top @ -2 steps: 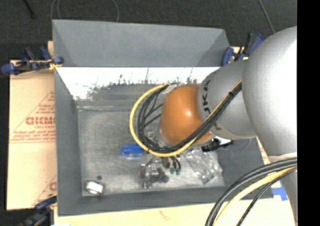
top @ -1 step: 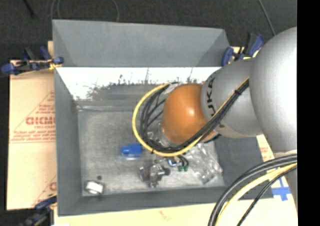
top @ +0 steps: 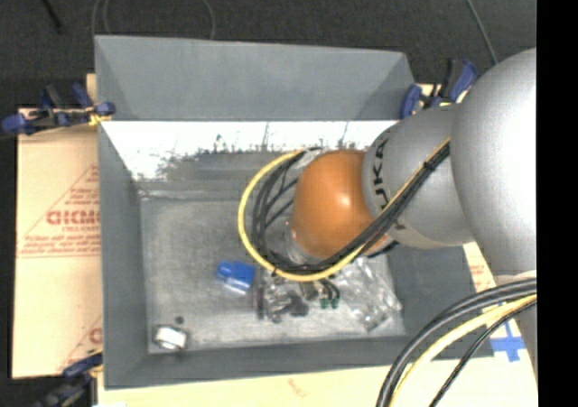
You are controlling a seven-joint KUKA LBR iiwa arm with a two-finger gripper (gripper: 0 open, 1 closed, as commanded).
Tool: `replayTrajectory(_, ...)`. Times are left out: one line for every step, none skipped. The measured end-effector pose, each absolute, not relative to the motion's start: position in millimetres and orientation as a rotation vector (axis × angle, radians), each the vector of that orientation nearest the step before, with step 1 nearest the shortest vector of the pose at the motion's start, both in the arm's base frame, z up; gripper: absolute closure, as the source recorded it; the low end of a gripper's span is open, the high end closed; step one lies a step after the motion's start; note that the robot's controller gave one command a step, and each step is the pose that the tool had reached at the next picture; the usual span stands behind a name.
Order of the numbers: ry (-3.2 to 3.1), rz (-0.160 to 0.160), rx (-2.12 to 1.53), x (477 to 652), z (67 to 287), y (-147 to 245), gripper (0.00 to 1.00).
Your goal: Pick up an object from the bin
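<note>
In the camera view, the gripper (top: 284, 302) sits low over the floor of the grey metal bin (top: 181, 243), likely lowered for a grasp. I cannot tell whether it is apart or together. 1 small blue plastic block (top: 235, 277), the likeliest pick, lies just beside it toward the view's left. Crumpled clear plastic wrap (top: 372, 295) lies near its other side.

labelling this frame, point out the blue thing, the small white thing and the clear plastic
blue thing (top: 235, 277): camera view, middle of its blue body
small white thing (top: 170, 337): camera view, its centre
clear plastic (top: 372, 295): camera view, its crinkled middle
</note>
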State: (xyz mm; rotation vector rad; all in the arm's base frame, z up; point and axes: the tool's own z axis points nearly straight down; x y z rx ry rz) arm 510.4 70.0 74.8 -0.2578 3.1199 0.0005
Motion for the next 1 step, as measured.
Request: replayTrajectory(3.103, -0.002, -0.402, 512.3, 251.8, 66.6, 1.00)
